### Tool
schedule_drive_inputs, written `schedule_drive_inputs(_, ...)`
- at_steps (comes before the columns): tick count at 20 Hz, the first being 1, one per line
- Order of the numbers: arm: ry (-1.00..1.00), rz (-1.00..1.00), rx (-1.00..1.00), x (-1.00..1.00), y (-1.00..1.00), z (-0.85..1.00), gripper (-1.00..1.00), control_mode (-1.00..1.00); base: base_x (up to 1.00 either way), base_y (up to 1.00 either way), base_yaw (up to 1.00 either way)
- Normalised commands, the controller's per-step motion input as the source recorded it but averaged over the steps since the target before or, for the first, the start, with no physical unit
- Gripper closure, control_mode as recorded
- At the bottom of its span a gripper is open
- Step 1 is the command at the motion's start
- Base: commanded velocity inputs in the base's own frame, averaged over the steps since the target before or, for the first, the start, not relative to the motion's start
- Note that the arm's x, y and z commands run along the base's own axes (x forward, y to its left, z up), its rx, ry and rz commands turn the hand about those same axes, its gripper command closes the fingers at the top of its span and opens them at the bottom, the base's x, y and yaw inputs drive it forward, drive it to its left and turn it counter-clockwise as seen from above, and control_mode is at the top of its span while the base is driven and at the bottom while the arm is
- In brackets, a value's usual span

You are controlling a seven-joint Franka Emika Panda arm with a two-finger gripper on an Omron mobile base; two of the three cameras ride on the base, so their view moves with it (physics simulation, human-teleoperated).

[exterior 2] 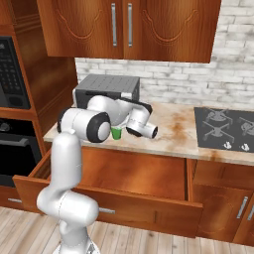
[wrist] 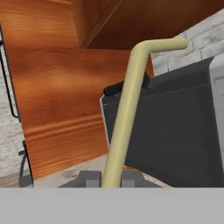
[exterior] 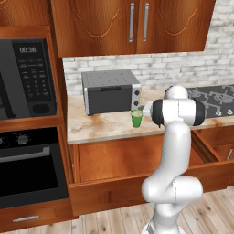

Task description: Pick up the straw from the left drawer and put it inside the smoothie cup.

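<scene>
In the hand view the pale yellow-green straw (wrist: 127,105) rises from between my gripper's (wrist: 110,180) two dark fingertips, its bent tip pointing right at the top. The gripper is shut on the straw. The small green smoothie cup (exterior: 136,118) stands on the counter in front of the toaster oven, also seen from the right (exterior 2: 116,133). A thin pale line, the straw (exterior: 140,100), stands just above the cup. My hand is close beside the cup, hidden behind the arm's elbow. The left drawer (exterior: 105,196) is pulled open below the counter, its floor (exterior 2: 134,173) bare.
A grey toaster oven (exterior: 111,90) sits on the counter right behind the cup and looms at the right in the hand view (wrist: 175,131). A black hob (exterior 2: 225,128) lies to the right. Wall cabinets (exterior: 132,25) hang above. A built-in microwave and oven (exterior: 27,114) stand left.
</scene>
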Motion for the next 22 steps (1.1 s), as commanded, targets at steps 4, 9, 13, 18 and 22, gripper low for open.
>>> schedule_drive_inputs(4, -0.15, 0.0, 0.0, 0.09, 0.0, -0.04, 1.0, -1.0, 0.0, 0.0, 0.0)
schedule_drive_inputs(9, -0.13, 0.0, 0.0, 0.08, 0.0, -0.1, 1.0, -1.0, 0.0, 0.0, 0.0)
schedule_drive_inputs(13, -0.12, 0.0, 0.0, 0.0, 0.0, -0.19, 1.0, -1.0, 0.0, 0.0, 0.0)
schedule_drive_inputs(18, -0.1, 0.0, 0.0, 0.0, 0.0, -0.23, 1.0, -1.0, 0.0, 0.0, 0.0)
schedule_drive_inputs(22, -0.06, 0.0, 0.0, 0.0, 0.0, -0.24, 1.0, -1.0, 0.0, 0.0, 0.0)
